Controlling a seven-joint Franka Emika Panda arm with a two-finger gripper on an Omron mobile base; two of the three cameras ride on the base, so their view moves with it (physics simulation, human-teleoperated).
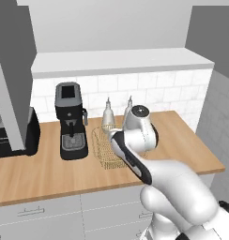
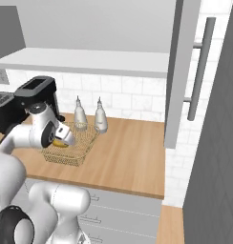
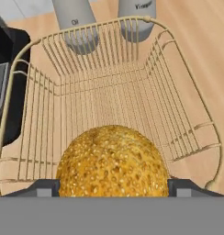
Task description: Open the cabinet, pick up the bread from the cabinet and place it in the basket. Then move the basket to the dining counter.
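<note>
My fingers (image 3: 113,187) stood wide around the bread (image 3: 113,161), above the basket (image 3: 187,98); carrying that basket to the dining counter remained

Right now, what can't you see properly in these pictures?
- Golden seeded bread roll: its underside; hand view, bottom edge cuts it, so basket contact is unclear.
- Tan wire-mesh basket: near side; left base view, white arm covers it.
- Grey bottles: tops cut off; hand view.
</note>
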